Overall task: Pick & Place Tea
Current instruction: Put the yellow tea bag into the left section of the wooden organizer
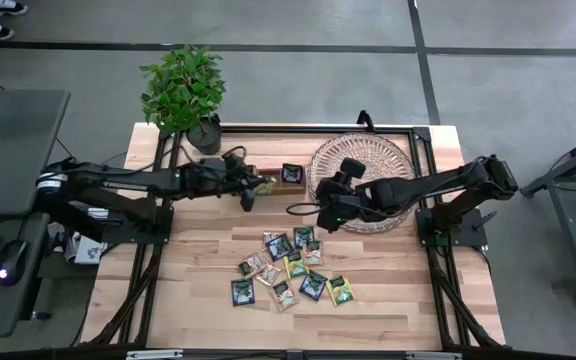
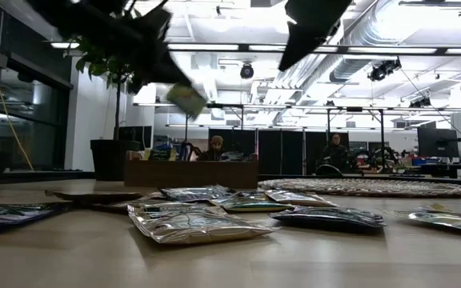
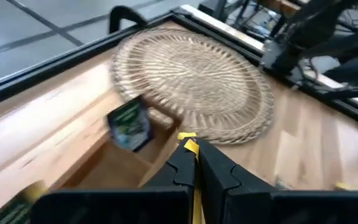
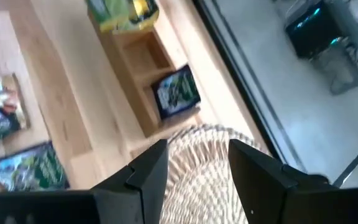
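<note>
Several tea sachets [image 1: 290, 272] in yellow-green, dark and beige lie flat in a loose heap on the table's near middle [image 2: 194, 220]. One dark sachet [image 3: 129, 124] stands on edge in a compartment of the narrow wooden box [image 1: 268, 180], against the round wicker tray [image 1: 363, 165]. Another yellow-green sachet [image 4: 122, 14] shows at the box's other end. My left gripper [image 3: 190, 149] hovers above the box, shut on a yellow-green sachet [image 2: 186, 100]. My right gripper [image 4: 194, 168] is open and empty over the tray's left rim [image 4: 197, 140]. My left gripper pinches a yellow-green sachet between its two fingers. The left wrist view shows only the sachet's yellow edge [image 3: 189, 143] sticking out past the fingertips. In the low view the sachet hangs tilted below the fingers, lifted clear above the box [image 2: 190, 172].
A potted plant [image 1: 183, 92] stands at the table's far left corner, just behind the left arm. The black frame rail [image 3: 166, 37] runs along the far edge behind box and tray. Bare wood lies left and right of the sachet heap.
</note>
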